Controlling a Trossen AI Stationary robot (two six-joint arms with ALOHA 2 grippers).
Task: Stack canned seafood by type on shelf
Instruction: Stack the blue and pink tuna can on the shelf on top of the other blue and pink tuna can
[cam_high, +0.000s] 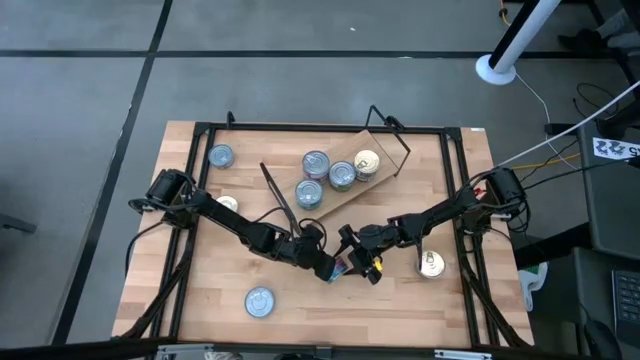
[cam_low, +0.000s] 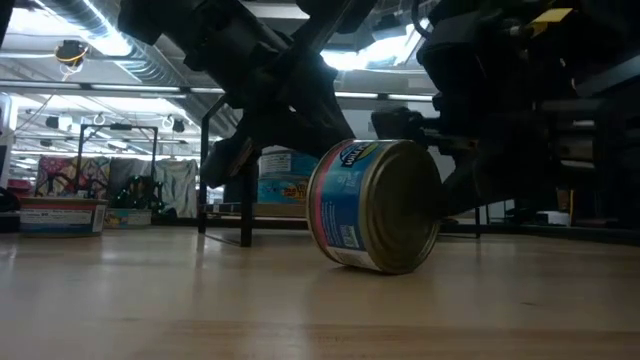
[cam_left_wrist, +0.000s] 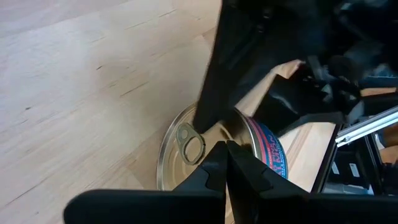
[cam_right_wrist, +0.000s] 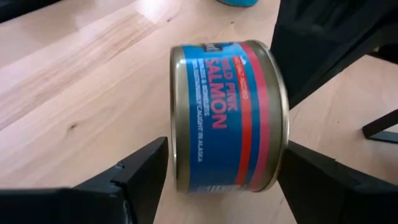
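Right pincer (cam_right_wrist: 221, 180) spread wide around blue salmon tin (cam_right_wrist: 227, 115) (tipped on its edge, gold pull-ring lid); left pincer (cam_left_wrist: 227, 163) closed, touching lid; four tins on shelf (cam_high: 385, 165).

In the high view the two arms are covering most of the salmon tin (cam_high: 340, 268) near the desk's (cam_high: 200, 300) front middle, so only a sliver of blue is showing. The left gripper's fingers (cam_left_wrist: 227, 168) are hiding part of the tin's pull-ring lid (cam_left_wrist: 186, 140) in the left wrist view. Small print on the tin's label (cam_right_wrist: 205, 124) is staying too fine to read. The shelf (cam_low: 225, 165) is sitting blurred behind the arms in the low view.
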